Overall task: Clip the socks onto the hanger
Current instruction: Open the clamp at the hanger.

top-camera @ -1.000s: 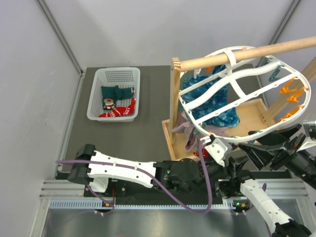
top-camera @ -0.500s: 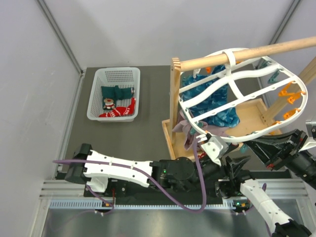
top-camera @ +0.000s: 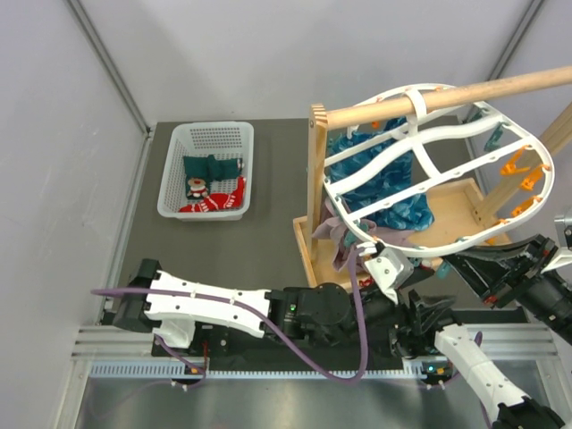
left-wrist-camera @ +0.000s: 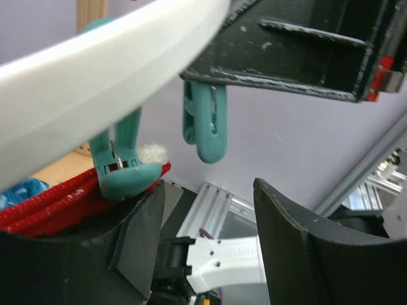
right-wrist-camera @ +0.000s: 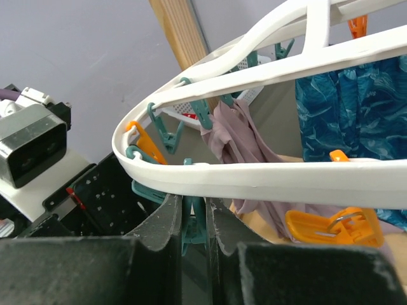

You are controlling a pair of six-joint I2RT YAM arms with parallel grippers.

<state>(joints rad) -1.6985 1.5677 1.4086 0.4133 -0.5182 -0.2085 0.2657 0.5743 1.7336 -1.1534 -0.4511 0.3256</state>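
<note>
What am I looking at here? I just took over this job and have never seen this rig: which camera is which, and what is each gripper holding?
Two robot arms are bolted at the near edge of the table. The wide picture looks down from above; the other two come from a camera on each wrist. On the table stand a white basket with spare socks and a wooden stand carrying the white hanger, with a blue cloth hanging under it. In the left wrist view the left gripper is open, beside a red sock that a teal clip already pinches. In the right wrist view the right gripper is closed around a second teal clip.
</note>
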